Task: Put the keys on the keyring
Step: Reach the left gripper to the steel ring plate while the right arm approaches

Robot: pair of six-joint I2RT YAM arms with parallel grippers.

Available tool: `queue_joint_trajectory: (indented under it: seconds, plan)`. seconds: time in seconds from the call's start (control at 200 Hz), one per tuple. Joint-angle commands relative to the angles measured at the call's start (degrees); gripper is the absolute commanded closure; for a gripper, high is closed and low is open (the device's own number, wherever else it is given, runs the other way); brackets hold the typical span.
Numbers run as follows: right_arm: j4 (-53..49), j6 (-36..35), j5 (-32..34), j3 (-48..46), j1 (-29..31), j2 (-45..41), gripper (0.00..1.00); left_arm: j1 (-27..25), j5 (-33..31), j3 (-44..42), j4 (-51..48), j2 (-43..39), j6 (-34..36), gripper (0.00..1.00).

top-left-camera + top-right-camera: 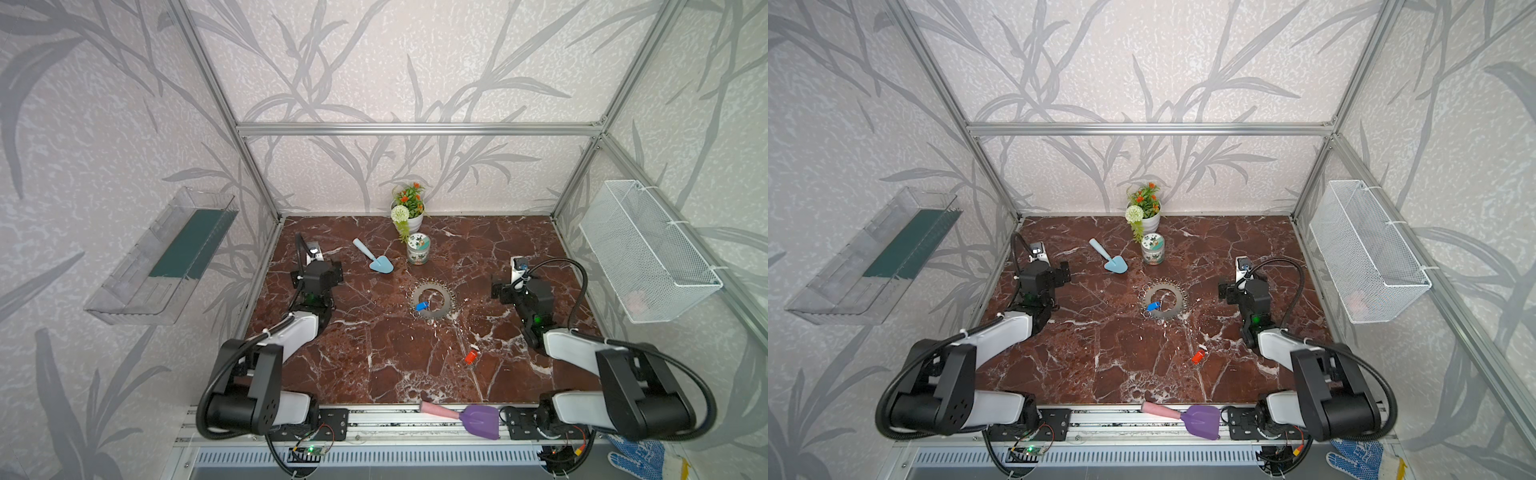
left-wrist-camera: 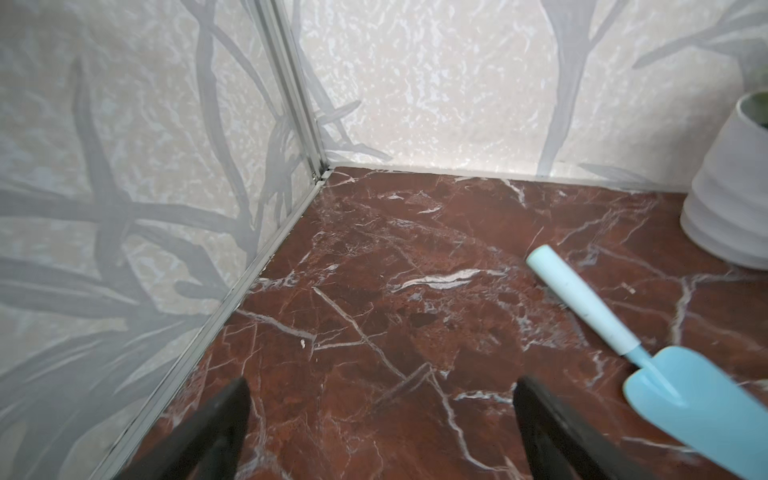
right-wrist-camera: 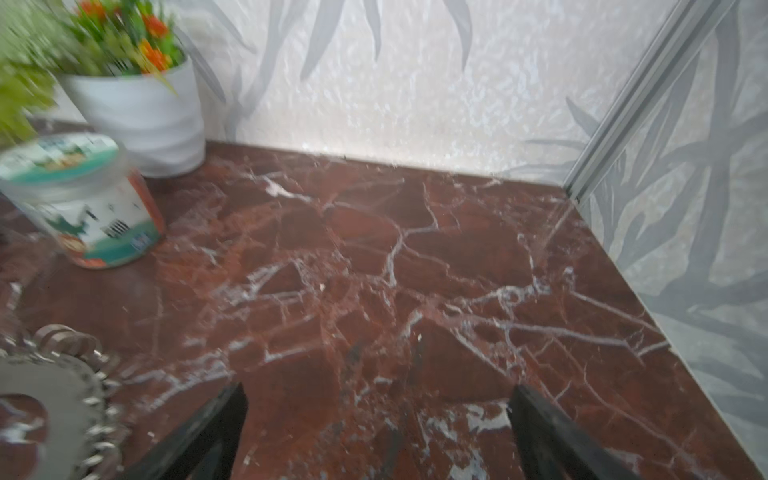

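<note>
– Table [image 1: 374, 365], red marble, fills the lower middle of both top views. Grippers?
– Left gripper [image 2: 382, 419], at frame left: fingers spread wide, nothing between them. Right gripper [image 3: 378, 424], at frame right: likewise spread, empty.
– Trowels?
– Purple trowel [image 1: 478, 419] on the bottom rail. Blue trowel [image 1: 376, 259] above centre, left of the patterned cup [image 1: 417, 248].
– Keyring?
– Keyring [image 1: 449, 301] lies flat at centre, below the cup.
– Keys?
– Blue key [image 1: 422, 306] sits at the ring's lower-left inner edge, touching it; hooked or not, cannot tell. Red-orange key [image 1: 471, 356] lies on bare marble to the lower right, well apart.
</note>
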Motion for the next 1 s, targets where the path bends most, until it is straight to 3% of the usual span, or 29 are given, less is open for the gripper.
queue_joint_trajectory:
  seconds: [0.0, 0.06, 0.11, 0.155, 0.245, 0.39, 0.52, 0.71, 0.995]
  plan:
    - [-12.7, 13.8, 2.0, 4.8, 0.2, -7.1, 0.01, -2.5, -5.8, 6.4, -25.5, -4.9, -15.3, 0.01]
    - [-13.2, 17.1, -1.3, 4.8, 0.0, -9.0, 0.01, -2.7, -0.9, 7.3, -30.4, -6.9, -23.7, 0.01]
    - [-12.0, 24.2, 0.5, 3.8, -0.4, -10.3, 0.01, -2.6, 4.9, 6.6, -31.5, -9.0, -27.9, 0.01]
    - [-12.6, 31.8, -0.7, 3.0, -2.0, -11.9, 0.01, -3.1, 10.8, 6.5, -33.3, -10.8, -28.8, 0.01]
    - [-9.4, 35.8, -7.7, 1.8, -3.3, -13.7, 0.01, -5.5, 20.8, 5.7, -35.6, -13.0, -29.6, 0.01]
    - [-29.1, 43.3, -11.6, 8.5, -3.2, -14.7, 0.01, -13.0, 33.0, 5.7, -40.1, -14.0, -27.9, 0.02]
    - [-39.8, 40.2, -16.0, 11.4, -0.7, -15.1, 0.01, -20.6, 40.4, 7.7, -43.1, -11.9, -24.5, 0.16]
    - [-49.5, 34.2, -16.2, 11.5, 5.7, -17.3, 0.01, -27.8, 42.5, 15.3, -45.7, -0.1, -20.1, 0.38]
    - [-52.3, 30.3, -21.5, 7.8, 7.6, -23.7, 0.01, -30.2, 45.8, 25.9, -50.6, 16.2, -14.7, 0.48]
